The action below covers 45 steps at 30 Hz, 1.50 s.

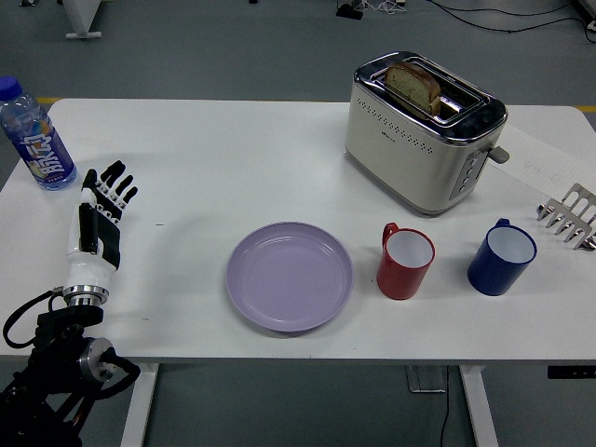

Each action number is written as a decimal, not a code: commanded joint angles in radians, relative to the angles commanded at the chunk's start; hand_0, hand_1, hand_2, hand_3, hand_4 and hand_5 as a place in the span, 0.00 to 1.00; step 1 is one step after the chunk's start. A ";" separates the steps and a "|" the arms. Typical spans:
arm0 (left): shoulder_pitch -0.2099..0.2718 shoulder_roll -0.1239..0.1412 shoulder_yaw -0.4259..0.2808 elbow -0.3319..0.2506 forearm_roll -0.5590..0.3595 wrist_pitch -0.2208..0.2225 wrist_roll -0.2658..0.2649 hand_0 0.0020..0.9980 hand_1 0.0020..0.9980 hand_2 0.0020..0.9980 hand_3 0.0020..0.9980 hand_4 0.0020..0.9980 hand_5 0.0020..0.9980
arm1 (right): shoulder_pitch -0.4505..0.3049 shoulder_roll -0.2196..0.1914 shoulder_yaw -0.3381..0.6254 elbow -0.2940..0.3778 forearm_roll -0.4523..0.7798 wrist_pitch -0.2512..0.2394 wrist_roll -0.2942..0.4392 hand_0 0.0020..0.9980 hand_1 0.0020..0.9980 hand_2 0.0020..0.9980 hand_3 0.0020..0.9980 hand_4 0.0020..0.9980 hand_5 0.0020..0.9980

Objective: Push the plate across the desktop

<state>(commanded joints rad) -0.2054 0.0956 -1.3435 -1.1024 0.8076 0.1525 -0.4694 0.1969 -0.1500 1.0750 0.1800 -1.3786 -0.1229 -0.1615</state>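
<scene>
Moving left hand [101,223] with relaxed fingers, one purple plate [290,276], two mugs, one toaster [424,130], one bottle [37,137]

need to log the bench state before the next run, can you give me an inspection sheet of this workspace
Surface: white table, flat, no spills seen.
Job's things: purple plate near the front edge, empty, nothing touching it.
Clutter: red mug just right of the plate; blue mug further right; toaster with bread in a slot; water bottle at the far left; metal rack at the right edge.
Hands: left hand at the table's left end, fingers spread, clear of the plate, holding nothing; right hand not in view.
Cables: black cable looping by the left wrist; floor cables beyond the table.
Surroundings: grey floor, no person seen.
</scene>
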 joint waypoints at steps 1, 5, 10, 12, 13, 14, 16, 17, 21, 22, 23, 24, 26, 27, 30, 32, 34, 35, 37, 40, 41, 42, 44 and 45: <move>0.004 0.008 -0.035 0.001 0.022 -0.024 0.026 0.77 0.80 0.82 0.72 0.60 1.00 | -0.001 0.000 0.001 0.000 -0.001 0.000 -0.001 0.64 0.61 0.67 0.61 0.18 0.11; 0.021 0.036 -0.136 0.004 0.102 -0.105 0.110 0.77 0.80 0.82 0.72 0.60 1.00 | -0.004 0.001 0.004 0.000 -0.005 0.000 -0.002 0.64 0.61 0.67 0.61 0.18 0.11; 0.037 0.058 -0.218 0.006 0.164 -0.182 0.176 0.77 0.80 0.81 0.71 0.60 1.00 | -0.006 0.001 0.005 0.000 -0.004 -0.002 -0.003 0.64 0.61 0.67 0.61 0.18 0.11; 0.044 0.062 -0.251 0.004 0.180 -0.207 0.197 0.77 0.80 0.81 0.71 0.60 1.00 | -0.008 0.002 0.006 0.000 -0.004 -0.002 -0.004 0.64 0.61 0.67 0.61 0.18 0.11; 0.047 0.064 -0.280 0.002 0.193 -0.229 0.221 0.77 0.80 0.80 0.72 0.60 1.00 | -0.009 0.003 0.006 0.000 -0.003 -0.003 -0.005 0.64 0.61 0.67 0.61 0.18 0.11; 0.048 0.064 -0.294 0.002 0.198 -0.238 0.233 0.77 0.80 0.80 0.72 0.60 1.00 | -0.009 0.003 0.006 0.000 -0.003 -0.003 -0.005 0.64 0.61 0.67 0.61 0.18 0.11; 0.052 0.068 -0.323 0.000 0.209 -0.262 0.268 0.77 0.80 0.80 0.72 0.60 1.00 | -0.011 0.003 0.007 0.000 -0.007 -0.002 -0.006 0.64 0.61 0.67 0.61 0.18 0.11; 0.052 0.068 -0.327 0.000 0.211 -0.265 0.275 0.77 0.80 0.80 0.72 0.60 1.00 | -0.011 0.003 0.008 0.000 -0.007 -0.002 -0.006 0.64 0.61 0.67 0.61 0.18 0.11; 0.057 0.071 -0.357 -0.006 0.211 -0.278 0.314 0.77 0.80 0.80 0.72 0.60 1.00 | -0.012 0.004 0.007 0.000 -0.005 -0.002 -0.005 0.64 0.61 0.67 0.61 0.18 0.11; 0.058 0.071 -0.364 -0.008 0.203 -0.278 0.321 0.77 0.80 0.80 0.72 0.60 1.00 | -0.013 0.004 0.006 0.000 -0.003 -0.002 -0.005 0.64 0.61 0.67 0.61 0.18 0.11; 0.058 0.071 -0.368 -0.009 0.199 -0.277 0.328 0.77 0.80 0.80 0.72 0.60 1.00 | -0.013 0.004 0.005 0.000 -0.002 -0.002 -0.005 0.64 0.61 0.67 0.61 0.18 0.11; 0.059 0.073 -0.373 -0.010 0.195 -0.276 0.339 0.77 0.80 0.80 0.72 0.60 1.00 | -0.013 0.005 0.004 0.000 0.001 -0.002 -0.005 0.64 0.61 0.67 0.61 0.18 0.11; 0.060 0.074 -0.377 -0.011 0.191 -0.273 0.347 0.77 0.80 0.80 0.72 0.61 1.00 | -0.013 0.005 0.003 0.000 0.004 -0.003 -0.004 0.64 0.61 0.67 0.61 0.18 0.11; 0.060 0.074 -0.378 -0.011 0.184 -0.271 0.348 0.77 0.80 0.80 0.72 0.61 1.00 | -0.012 0.005 0.002 0.000 0.004 -0.002 -0.004 0.64 0.61 0.67 0.61 0.18 0.11; 0.057 0.073 -0.381 -0.011 0.170 -0.265 0.347 0.77 0.80 0.80 0.72 0.61 1.00 | -0.011 0.005 0.003 0.000 0.004 -0.002 -0.004 0.64 0.61 0.67 0.61 0.18 0.11; 0.054 0.072 -0.383 -0.011 0.166 -0.263 0.347 0.77 0.80 0.81 0.72 0.61 1.00 | -0.010 0.005 0.001 0.000 0.006 -0.002 -0.004 0.64 0.61 0.67 0.61 0.18 0.11; 0.053 0.072 -0.385 -0.012 0.166 -0.260 0.350 0.77 0.80 0.81 0.72 0.61 1.00 | -0.009 0.005 -0.001 0.000 0.009 -0.002 -0.003 0.64 0.61 0.67 0.61 0.18 0.11; 0.052 0.072 -0.386 -0.012 0.165 -0.259 0.351 0.77 0.80 0.81 0.72 0.61 1.00 | -0.008 0.005 -0.001 0.000 0.009 -0.002 -0.003 0.64 0.61 0.67 0.61 0.18 0.11; 0.051 0.072 -0.388 -0.011 0.163 -0.257 0.354 0.77 0.80 0.81 0.73 0.62 1.00 | -0.007 0.004 -0.002 0.000 0.010 -0.002 -0.003 0.64 0.61 0.67 0.61 0.18 0.11; 0.051 0.070 -0.392 -0.011 0.162 -0.256 0.363 0.77 0.80 0.81 0.73 0.62 1.00 | -0.006 0.004 -0.004 0.000 0.010 -0.002 -0.002 0.64 0.61 0.67 0.61 0.18 0.11; 0.051 0.070 -0.394 -0.010 0.162 -0.257 0.365 0.77 0.80 0.81 0.73 0.62 1.00 | -0.005 0.003 -0.004 0.000 0.010 -0.001 -0.001 0.64 0.61 0.67 0.61 0.18 0.11; 0.051 0.069 -0.394 -0.010 0.162 -0.257 0.365 0.77 0.80 0.81 0.73 0.62 1.00 | -0.005 0.003 -0.004 0.000 0.010 -0.001 -0.001 0.64 0.61 0.67 0.61 0.18 0.11; 0.051 0.068 -0.398 -0.010 0.160 -0.257 0.371 0.77 0.80 0.81 0.73 0.62 1.00 | -0.005 0.003 -0.003 0.000 0.009 -0.001 -0.001 0.64 0.61 0.67 0.61 0.18 0.11; 0.051 0.067 -0.399 -0.010 0.159 -0.258 0.374 0.77 0.80 0.81 0.73 0.62 1.00 | -0.005 0.003 -0.003 0.000 0.009 -0.001 -0.001 0.64 0.61 0.67 0.61 0.18 0.11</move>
<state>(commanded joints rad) -0.1540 0.1628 -1.7429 -1.1127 0.9665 -0.1052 -0.0956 0.1924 -0.1469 1.0716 0.1800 -1.3692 -0.1241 -0.1629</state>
